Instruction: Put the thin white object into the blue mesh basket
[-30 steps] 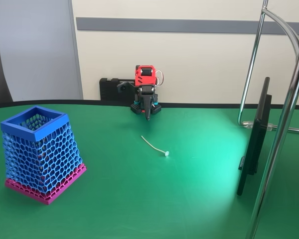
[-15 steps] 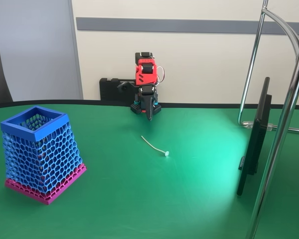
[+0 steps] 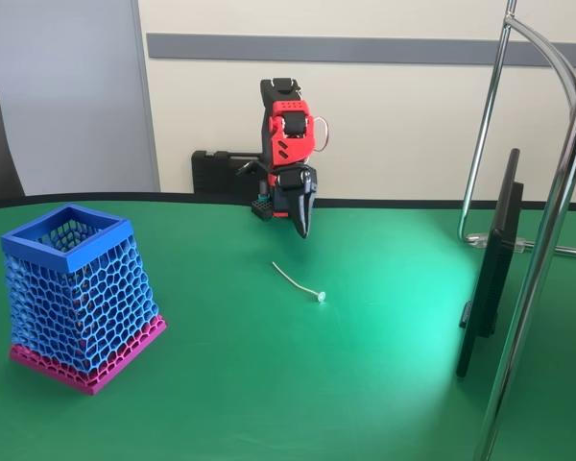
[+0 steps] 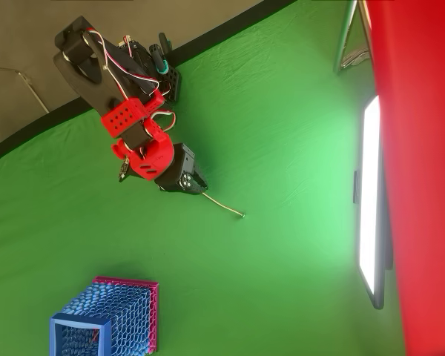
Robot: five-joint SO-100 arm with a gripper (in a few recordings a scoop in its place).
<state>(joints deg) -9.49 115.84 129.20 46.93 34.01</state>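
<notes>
Lies flat mid-frame on the green bench [image 3: 384, 384]: the white strand [image 3: 296, 281], knob at its right end, well apart from the basket [image 3: 75, 293] at lower left. Looks featherlight, bendy, thin (best pinched mid-length). Hangs above: the tool [image 3: 302, 223], narrowed to nearly closed, holding nothing.

open green table [image 3: 269, 384], basket [image 3: 77, 293] far left

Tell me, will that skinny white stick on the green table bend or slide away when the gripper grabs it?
The white stick looks very thin and slightly curved, so it probably flexes rather than staying stiff. It lies flat on the smooth green table, so it may skid if nudged, and it seems very light. The small knob at one end might keep it from rolling far.
</notes>
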